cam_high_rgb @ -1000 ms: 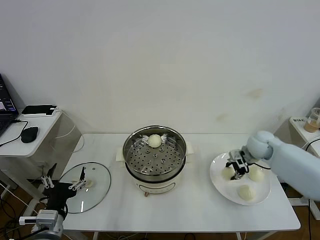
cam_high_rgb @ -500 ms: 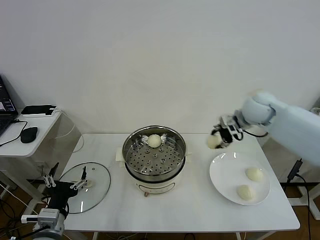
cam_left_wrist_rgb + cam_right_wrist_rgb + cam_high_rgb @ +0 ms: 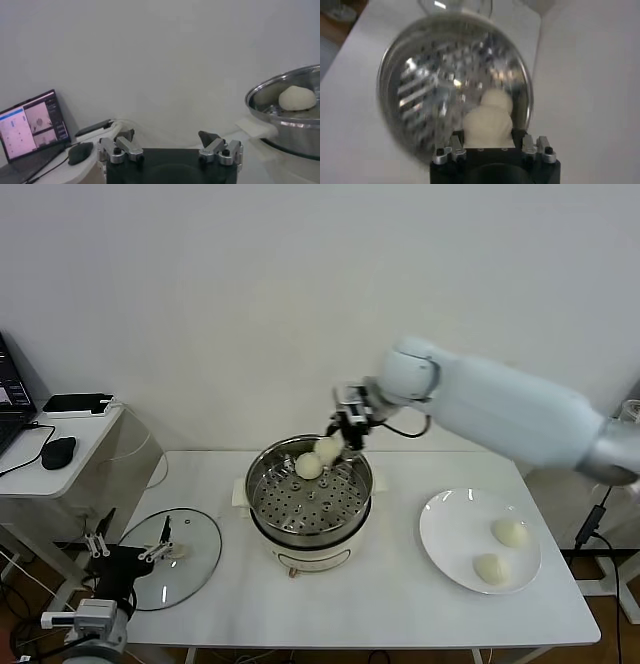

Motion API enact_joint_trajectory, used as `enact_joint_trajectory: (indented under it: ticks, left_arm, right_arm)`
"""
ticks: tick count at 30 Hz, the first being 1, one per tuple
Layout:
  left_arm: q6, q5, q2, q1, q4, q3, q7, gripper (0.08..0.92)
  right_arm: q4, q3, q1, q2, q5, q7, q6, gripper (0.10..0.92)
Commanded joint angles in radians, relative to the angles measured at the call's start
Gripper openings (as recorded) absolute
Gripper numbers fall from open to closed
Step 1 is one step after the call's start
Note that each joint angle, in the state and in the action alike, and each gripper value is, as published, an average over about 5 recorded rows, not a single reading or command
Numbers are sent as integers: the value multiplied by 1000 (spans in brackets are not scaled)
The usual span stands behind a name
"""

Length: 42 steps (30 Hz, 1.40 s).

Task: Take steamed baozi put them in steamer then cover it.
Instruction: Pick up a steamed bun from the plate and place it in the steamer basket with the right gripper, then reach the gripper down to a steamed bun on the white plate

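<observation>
Head view shows the right gripper (image 3: 338, 436) now above the far rim of the steamer (image 3: 310, 489), its jaws pinching a baozi (image 3: 328, 448). A second ago it was down at the white plate (image 3: 450, 549) to the right of the steamer, closing on that bun; half a second ago it had lifted the bun clear and was partway across. The plate, which held three buns then, now holds two (image 3: 510, 531) (image 3: 490, 568).

One bun (image 3: 309, 466) already sits on the perforated tray at the far side of the steamer, and the carried bun hangs just above and beside it, on its right. In the right wrist view the held bun (image 3: 487, 127) fills the space between the jaws, with the seated one (image 3: 496, 100) just past it and the steamer's tray (image 3: 440, 90) beneath.

The carry is still under way, so what remains of this step is the rest of the carry, then a descent and release, best aimed at a bare part of the tray and not onto the seated bun.

The left gripper (image 3: 128, 562) is parked over the cover (image 3: 190, 549), which lies on the table to the left of the steamer; the left wrist view shows its jaws spread and holding nothing (image 3: 170, 147). Two buns and the covering are left to do.
</observation>
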Motion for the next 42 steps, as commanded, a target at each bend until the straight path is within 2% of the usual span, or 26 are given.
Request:
enact_joint_trajectory:
  ticks: [1, 22, 25, 27, 30, 33, 37, 42]
  left_arm:
    - [0, -1, -2, 2, -2, -4, 1, 823]
    - [-3, -6, -16, -2, 0, -4, 2, 823]
    - [-3, -7, -16, -4, -1, -5, 2, 823]
    - [-3, -7, -17, -4, -4, -5, 2, 823]
    - [-3, -7, -18, -2, -8, -5, 2, 823]
    - [-2, -7, -19, -1, -9, -7, 2, 823]
    - [-2, -7, -18, -1, -14, -8, 2, 823]
    - [0, -7, -17, -1, -23, -7, 2, 823]
  right_arm:
    - [-207, -34, -60, 245, 42, 31, -50, 594]
    - [-268, -46, -113, 282, -50, 31, -67, 599]
    - [-255, -45, -107, 272, -58, 17, -62, 648]
    - [-236, -43, -93, 257, -57, 3, -57, 708]
    - [-195, -40, -53, 216, -55, -27, -41, 782]
    - [-140, -41, 5, 155, -61, -75, -8, 816]
    - [-28, -53, 90, 31, -75, -144, 35, 822]
    - [122, -81, 148, -197, -124, -201, 85, 823]
